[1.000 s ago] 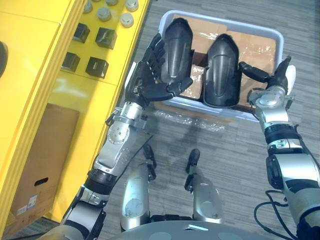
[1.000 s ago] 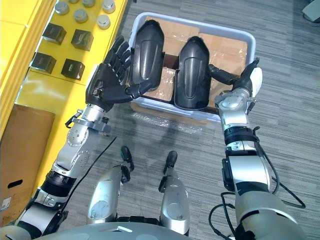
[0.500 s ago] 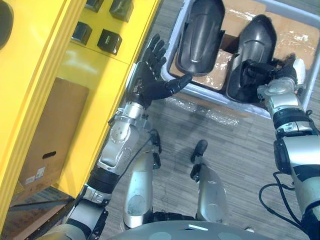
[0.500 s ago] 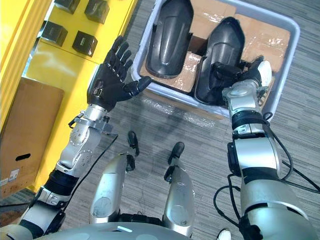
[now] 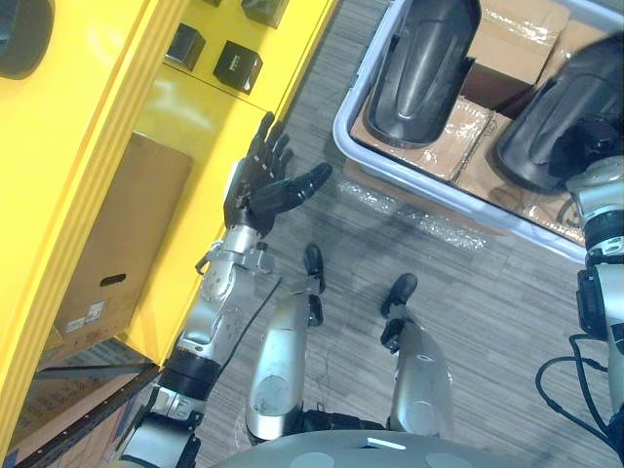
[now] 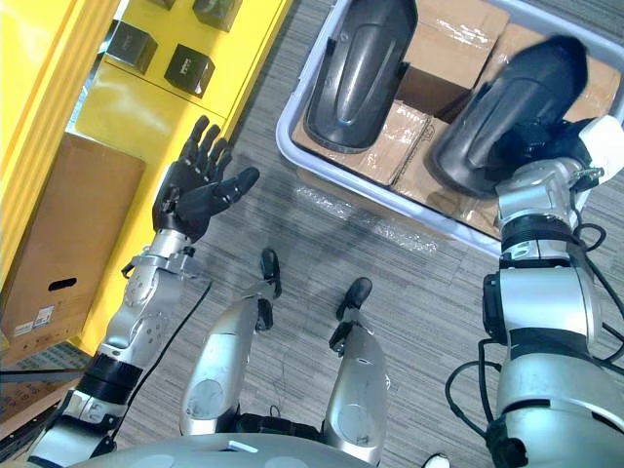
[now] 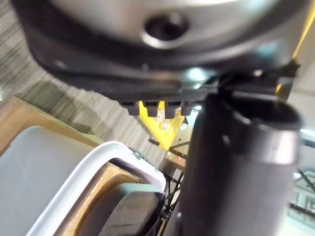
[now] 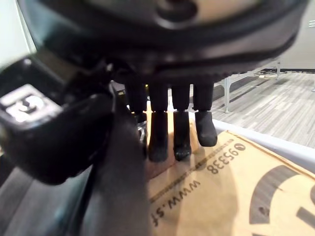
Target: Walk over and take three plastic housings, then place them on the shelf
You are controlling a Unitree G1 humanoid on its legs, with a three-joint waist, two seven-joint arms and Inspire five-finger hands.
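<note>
Dark print (image 8: 216, 162) runs across the cardboard (image 8: 236, 201) lying in the tub (image 8: 280, 145): a row of digits and the start of a web address, beside part of a round logo. A white label (image 5: 82, 315) sits on the box (image 5: 117, 224) beneath the shelf (image 5: 185, 107), too small to read.

A pale grey bin (image 6: 283, 127) is sitting on the striped grey carpet (image 5: 487, 312), with brown cardboard boxes (image 5: 507, 44) lying inside it. Crinkled clear film (image 5: 429, 222) is lying just beside its near rim. A large cardboard box (image 5: 127, 234) is standing at left, and small dark cubes (image 5: 237, 66) are resting higher up.
</note>
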